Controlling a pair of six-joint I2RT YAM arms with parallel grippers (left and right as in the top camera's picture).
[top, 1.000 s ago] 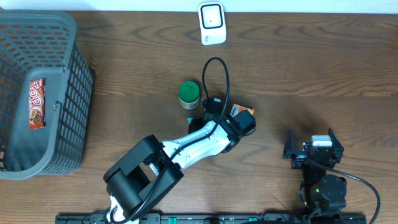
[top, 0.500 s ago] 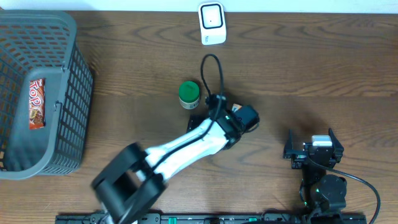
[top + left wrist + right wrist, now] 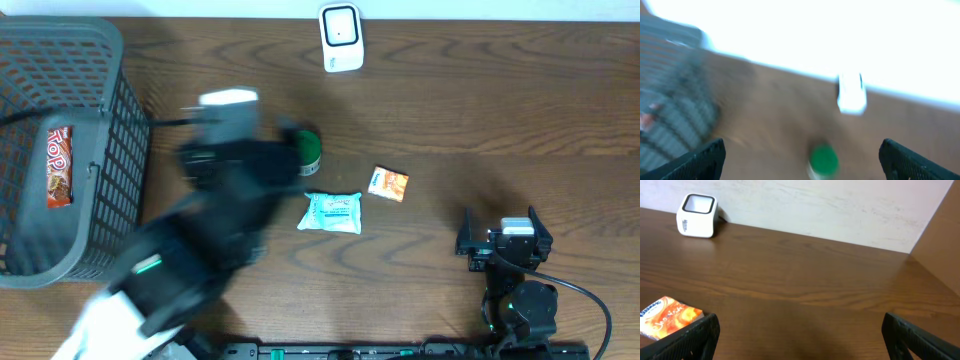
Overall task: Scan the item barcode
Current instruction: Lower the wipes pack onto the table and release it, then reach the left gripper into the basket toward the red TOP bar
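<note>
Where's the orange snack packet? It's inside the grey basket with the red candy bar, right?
Not quite. The orange snack packet lies on the table near the blue packet, not inside the grey basket. Only the red candy bar is in the basket. The overhead view shows this.

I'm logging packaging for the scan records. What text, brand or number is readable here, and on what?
"TOP": large letters on the red bar in the basket; its smaller print is unreadable.
Orange packet: blue print, too blurred to read.
Light blue packet: print too small to read.
Scanner: small dark mark on its side, unreadable.
</note>
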